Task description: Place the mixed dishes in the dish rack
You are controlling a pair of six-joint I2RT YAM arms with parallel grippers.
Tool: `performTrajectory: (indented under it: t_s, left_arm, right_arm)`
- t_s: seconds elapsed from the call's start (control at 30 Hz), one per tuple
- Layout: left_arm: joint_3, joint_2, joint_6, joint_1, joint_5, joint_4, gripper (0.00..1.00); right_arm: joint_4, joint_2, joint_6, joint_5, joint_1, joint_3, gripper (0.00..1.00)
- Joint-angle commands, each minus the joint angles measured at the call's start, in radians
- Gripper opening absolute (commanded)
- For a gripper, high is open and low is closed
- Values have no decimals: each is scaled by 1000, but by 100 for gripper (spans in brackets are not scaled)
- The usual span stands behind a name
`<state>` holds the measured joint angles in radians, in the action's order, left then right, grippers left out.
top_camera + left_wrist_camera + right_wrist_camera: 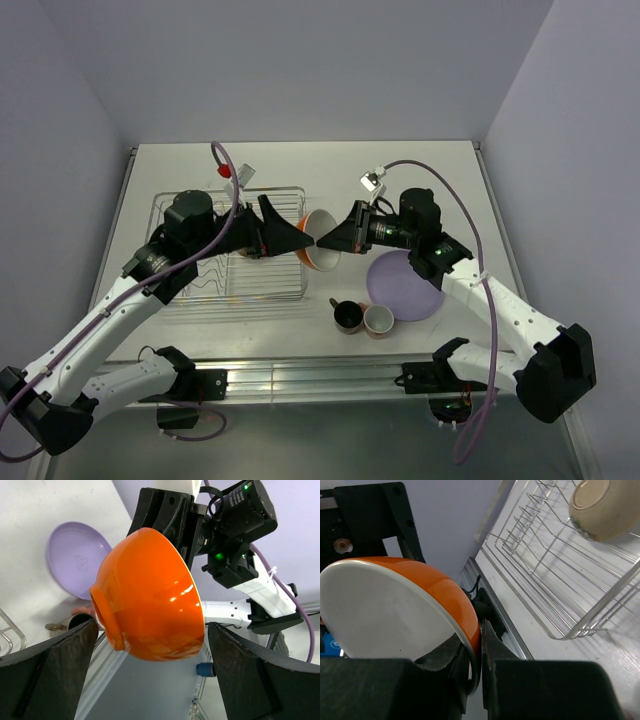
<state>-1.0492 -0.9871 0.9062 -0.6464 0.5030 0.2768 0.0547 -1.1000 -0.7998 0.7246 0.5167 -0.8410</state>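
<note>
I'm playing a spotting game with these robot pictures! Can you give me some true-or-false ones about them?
1. The right gripper pinches the orange bowl by its rim. True.
2. The lilac plate stands in the dish rack. False: it lies on the table, right of the rack.
3. A beige bowl sits in the rack. True.
4. The pink cup is in the rack. False: it stands on the table beside the dark cup.

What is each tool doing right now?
Left tool: open, either side of the orange bowl.
Right tool: shut on the orange bowl's rim.
</note>
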Motion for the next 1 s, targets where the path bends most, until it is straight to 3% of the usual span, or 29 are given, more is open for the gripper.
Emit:
performTrajectory:
  t_s: [0.0,0.13,0.33,0.53,0.63,0.73,0.97]
  left_arm:
    - [8,16,36,4,31,-91,99]
    - [15,19,65,4,46,-128,98]
    - [26,25,89,5,58,-152,87]
    - [35,27,103,5,63,-160,52]
    - [49,24,118,5,72,-185,21]
    - [49,22,125,4,81,-198,0]
    - [29,30,120,5,48,-180,0]
  right_arm:
    - [132,11,-33,61,-6,10,0]
    - [155,-3,-39,73,-10,19,0]
    - [174,-15,-41,78,-10,26,0]
    - [209,-27,-52,87,-15,36,0]
    - [235,-43,-64,98,-15,36,0]
    - [261,-58,-78,108,-15,37,0]
    - [278,-83,-81,118,-15,26,1]
